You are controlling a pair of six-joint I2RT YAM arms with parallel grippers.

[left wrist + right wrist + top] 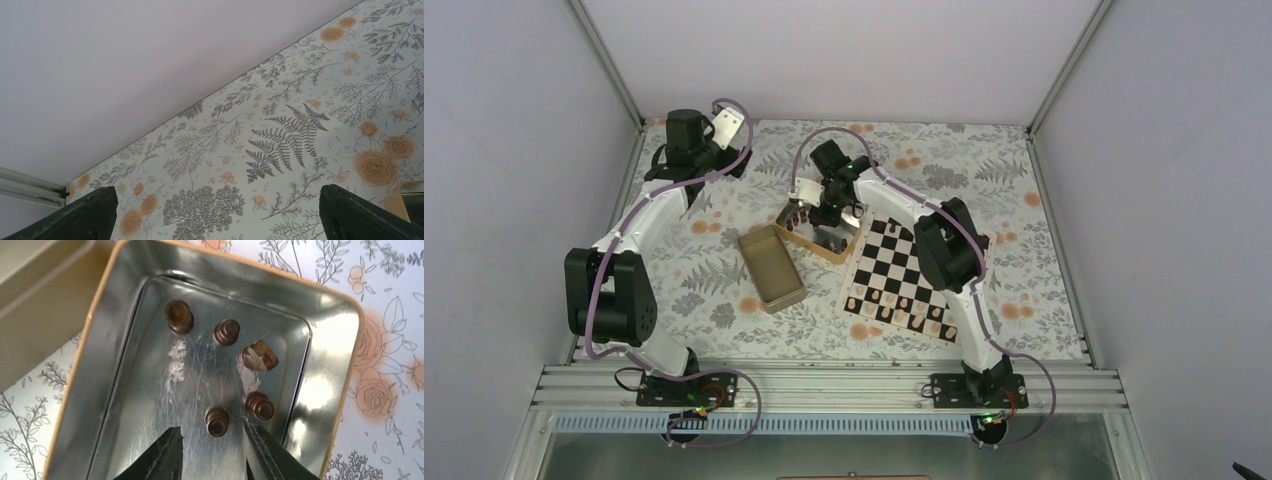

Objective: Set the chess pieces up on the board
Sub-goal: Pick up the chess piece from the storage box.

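Inside the open tin (117, 345) sit several dark chess pieces (226, 332); the nearest piece (217, 421) stands between the half-open tips of the right tool (212, 432), apparently untouched. Over the flowered counter (280, 100), the left tool (217, 200) gapes wide, holding nothing.

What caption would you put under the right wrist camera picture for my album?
Open jaws straddle one dark chess piece among several in the shiny tin.
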